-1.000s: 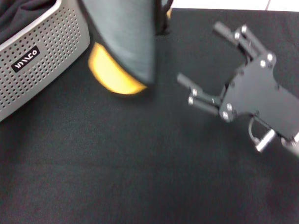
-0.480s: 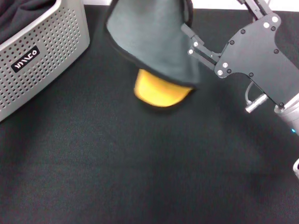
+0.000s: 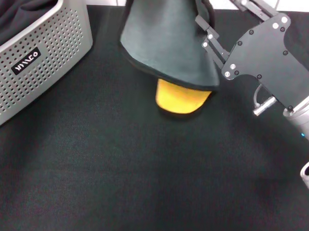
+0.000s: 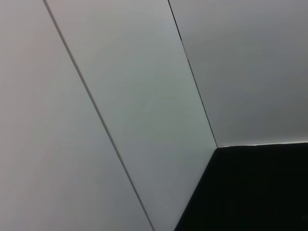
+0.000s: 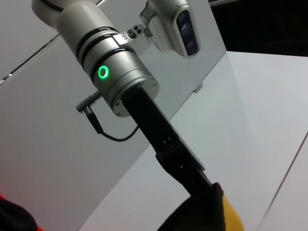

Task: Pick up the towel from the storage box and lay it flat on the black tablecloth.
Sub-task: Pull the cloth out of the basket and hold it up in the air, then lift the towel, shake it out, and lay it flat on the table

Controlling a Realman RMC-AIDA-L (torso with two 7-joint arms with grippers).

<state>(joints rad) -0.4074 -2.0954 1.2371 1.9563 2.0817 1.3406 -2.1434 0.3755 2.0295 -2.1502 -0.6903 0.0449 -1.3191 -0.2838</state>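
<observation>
The grey-green towel hangs from above the head view's top edge, its yellow reverse face showing at the bottom, just over the black tablecloth. In the right wrist view my left gripper is shut on a corner of the towel. My right gripper is open at the towel's upper right edge, with one of its fingers against the cloth. The light grey perforated storage box stands at the far left.
Plain black fabric lies in the storage box. The left wrist view shows white wall panels and a corner of the tablecloth. The tablecloth covers the whole table in front of me.
The hanging towel has moved right, away from the storage box. My right gripper has moved up and left, from the tablecloth at the right to the towel's edge.
</observation>
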